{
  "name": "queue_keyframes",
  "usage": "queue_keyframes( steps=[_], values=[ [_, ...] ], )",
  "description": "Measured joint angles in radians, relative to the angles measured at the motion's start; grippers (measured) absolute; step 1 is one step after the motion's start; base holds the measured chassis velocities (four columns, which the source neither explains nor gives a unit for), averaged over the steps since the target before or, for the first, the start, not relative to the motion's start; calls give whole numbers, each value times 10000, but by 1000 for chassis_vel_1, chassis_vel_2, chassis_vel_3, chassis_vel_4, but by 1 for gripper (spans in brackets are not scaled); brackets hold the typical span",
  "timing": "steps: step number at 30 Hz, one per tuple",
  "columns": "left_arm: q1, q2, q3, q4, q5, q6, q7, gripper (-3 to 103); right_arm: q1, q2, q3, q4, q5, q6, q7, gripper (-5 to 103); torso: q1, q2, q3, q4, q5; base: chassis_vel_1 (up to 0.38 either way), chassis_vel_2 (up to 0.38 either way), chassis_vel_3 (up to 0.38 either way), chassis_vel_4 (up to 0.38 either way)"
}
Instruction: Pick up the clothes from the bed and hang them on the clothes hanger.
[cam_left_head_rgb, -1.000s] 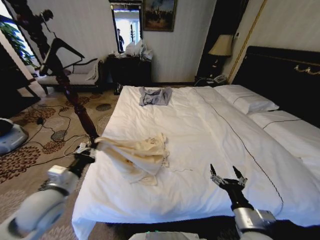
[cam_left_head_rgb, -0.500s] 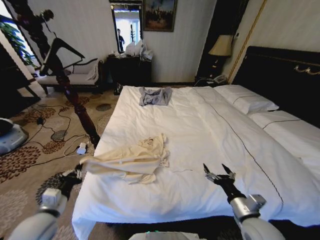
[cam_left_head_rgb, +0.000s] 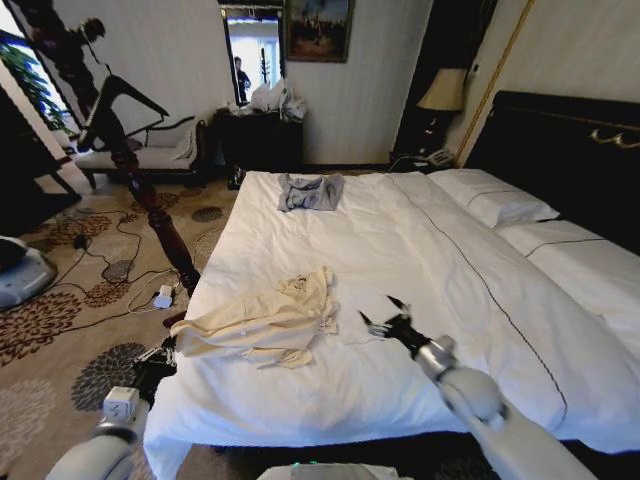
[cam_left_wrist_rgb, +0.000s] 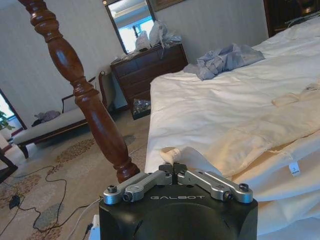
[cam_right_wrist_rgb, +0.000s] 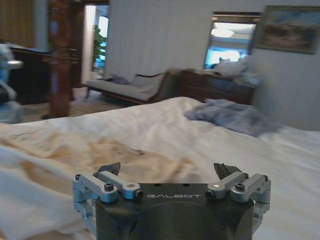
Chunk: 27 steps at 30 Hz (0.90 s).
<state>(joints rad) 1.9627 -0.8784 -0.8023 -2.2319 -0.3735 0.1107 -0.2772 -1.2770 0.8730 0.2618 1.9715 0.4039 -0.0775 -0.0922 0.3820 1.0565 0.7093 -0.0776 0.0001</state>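
The left claw (cam_left_head_rgb: 165, 352) sat low at the lower left of the head view, off the near corner of the bed (cam_left_head_rgb: 420, 250), with its fingers pinched together on a fold of the cream shirt (cam_left_head_rgb: 262, 322). In the left wrist view that claw (cam_left_wrist_rgb: 173, 169) had a pale nub of cloth (cam_left_wrist_rgb: 175, 154) poking up between its closed tips, and the rest of the cloth ran away from it across the duvet. The right claw (cam_left_head_rgb: 383, 313) hovered just above the duvet in the lower middle of the head view, its fingers spread wide and holding nothing, close beside the shirt's right edge. From its own wrist camera the right claw (cam_right_wrist_rgb: 170, 172) pointed across the cream cloth (cam_right_wrist_rgb: 75, 155) toward the far wall.

The shirt lay bunched in the left middle of the head view, one end stretched toward the left claw at the bed's edge, the collar with its dark print uppermost. A grey garment (cam_left_head_rgb: 309, 191) lay well apart, near the upper middle. A dark turned wooden post (cam_left_head_rgb: 150, 195) stood on the carpet at the left. I could pick out a dark hanger on the post.

I judged the pick-up was under way: one end held, the other not. The next move would call for the right claw to close on the near cloth so both could lift it clear.
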Motion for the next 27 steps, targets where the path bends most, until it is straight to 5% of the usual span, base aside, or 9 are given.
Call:
queue_keyframes(
  steps=[4,13,21,27],
  values=[
    [-26,18,-32,-146,-73,152,-132,0,1055,221,-1398,-571,-789,117,-234,100,0,0,-1,-2,-2,0,0,0,0],
    [43,-51,146,-257,25,183,-174,0,1941,560,-2738,-1338,-1719,372,-394,100,0,1,-2,-3,-3,0,0,0,0],
    [53,-20,110,-304,-7,207,-183,0,2546,954,-3262,-1962,-1868,469,-366,97,-1,1,-2,-2,-1,0,0,0,0],
    [57,-41,92,-304,-63,213,-186,0,3082,1185,-3595,-2878,-2876,1062,-478,95,0,0,-1,-1,-1,0,0,0,0]
  ],
)
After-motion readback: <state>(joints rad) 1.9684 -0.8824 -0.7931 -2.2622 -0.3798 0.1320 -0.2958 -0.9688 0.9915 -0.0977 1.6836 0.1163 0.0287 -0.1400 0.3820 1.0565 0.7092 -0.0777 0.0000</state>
